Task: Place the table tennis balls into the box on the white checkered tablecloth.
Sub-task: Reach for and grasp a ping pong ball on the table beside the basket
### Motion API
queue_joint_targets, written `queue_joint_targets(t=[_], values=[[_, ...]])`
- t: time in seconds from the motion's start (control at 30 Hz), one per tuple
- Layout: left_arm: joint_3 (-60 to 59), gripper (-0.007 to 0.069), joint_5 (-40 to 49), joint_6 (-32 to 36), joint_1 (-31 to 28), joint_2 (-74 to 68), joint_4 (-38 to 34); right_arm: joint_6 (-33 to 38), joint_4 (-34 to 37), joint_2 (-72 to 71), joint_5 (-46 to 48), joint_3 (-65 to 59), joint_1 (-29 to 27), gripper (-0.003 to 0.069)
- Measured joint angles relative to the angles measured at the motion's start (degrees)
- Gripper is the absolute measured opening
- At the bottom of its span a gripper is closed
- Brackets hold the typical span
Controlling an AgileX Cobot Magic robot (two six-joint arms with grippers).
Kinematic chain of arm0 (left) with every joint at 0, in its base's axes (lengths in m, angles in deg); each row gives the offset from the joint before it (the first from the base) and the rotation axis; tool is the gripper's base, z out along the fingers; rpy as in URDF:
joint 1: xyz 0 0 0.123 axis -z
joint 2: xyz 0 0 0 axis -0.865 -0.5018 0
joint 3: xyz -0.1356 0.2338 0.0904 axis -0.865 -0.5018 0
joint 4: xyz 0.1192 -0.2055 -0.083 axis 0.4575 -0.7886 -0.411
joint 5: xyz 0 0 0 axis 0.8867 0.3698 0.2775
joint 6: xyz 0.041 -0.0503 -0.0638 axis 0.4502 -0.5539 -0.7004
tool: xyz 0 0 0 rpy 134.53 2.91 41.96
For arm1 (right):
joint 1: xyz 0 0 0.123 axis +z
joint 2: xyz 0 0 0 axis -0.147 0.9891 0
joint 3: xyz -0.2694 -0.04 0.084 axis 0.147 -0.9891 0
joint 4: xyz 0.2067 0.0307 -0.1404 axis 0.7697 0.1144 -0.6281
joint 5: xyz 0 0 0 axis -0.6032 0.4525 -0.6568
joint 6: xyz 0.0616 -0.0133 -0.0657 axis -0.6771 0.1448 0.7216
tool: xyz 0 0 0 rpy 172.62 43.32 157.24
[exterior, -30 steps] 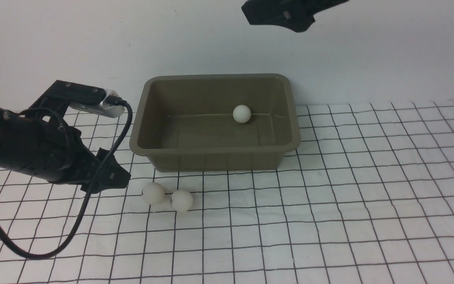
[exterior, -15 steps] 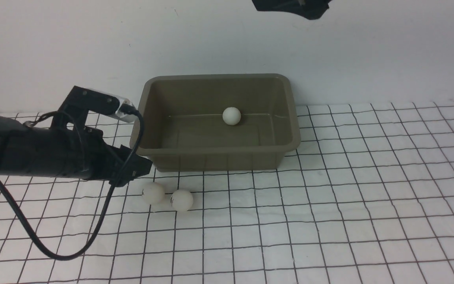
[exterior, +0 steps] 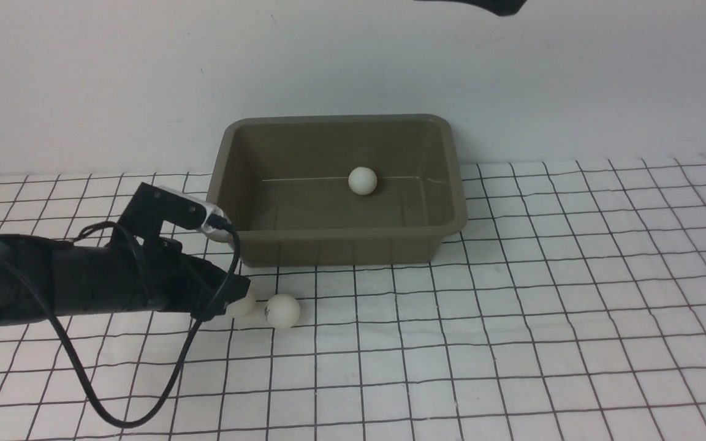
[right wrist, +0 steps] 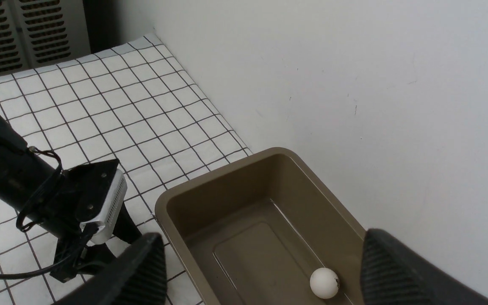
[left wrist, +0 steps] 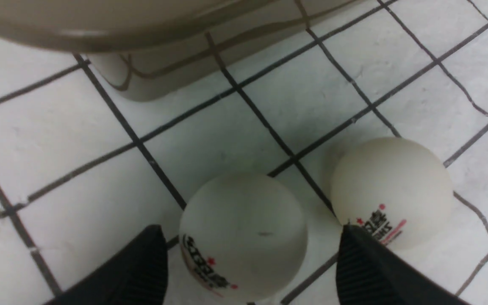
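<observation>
Left arm (exterior: 53, 288): lies low over the white checkered tablecloth (exterior: 512, 306), reaching in from the left edge, black cable looping beneath it

Left gripper (exterior: 233, 294): jaws apart, low over the cloth, just in front of the box's near left corner. Left wrist view shows one table tennis ball (left wrist: 244, 237) sitting between the two ribbed fingers (left wrist: 142, 271), resting on the cloth. Not clamped; whether either finger touches it cannot be told

Second ball (exterior: 282, 310): on the cloth just to the right of the first, a narrow gap between them in the wrist view. Lies outside the jaws, with one fingertip partly in front of it. Both balls carry small printed marks with red stars

Box (exterior: 334, 248): olive-brown tub, upright on the cloth near the back wall, just behind the two loose balls

Third ball (exterior: 362, 180): inside the box, on its floor near the back wall, about mid-width

Right gripper (right wrist: 263, 235): raised high above the box's right side; only a dark sliver at the top edge of the front view. Right wrist view shows its jaws wide apart, nothing between them, box and third ball in sight below
</observation>
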Motion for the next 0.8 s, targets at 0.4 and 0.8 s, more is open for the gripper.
queue_joint_targets(t=[0.4, 0.8], values=[[-0.2, 0.0335, 4.5, 1.8, 0.0, -0.3, -0.3, 0.7, 0.0, 0.0, 0.6, 0.0, 0.0, 0.0558], [-3.2, 0.0335, 4.0, -9.0, 0.0, 17.3, 10.1, 1.5, 0.0, 0.0, 0.6, 0.0, 0.0, 0.0556]])
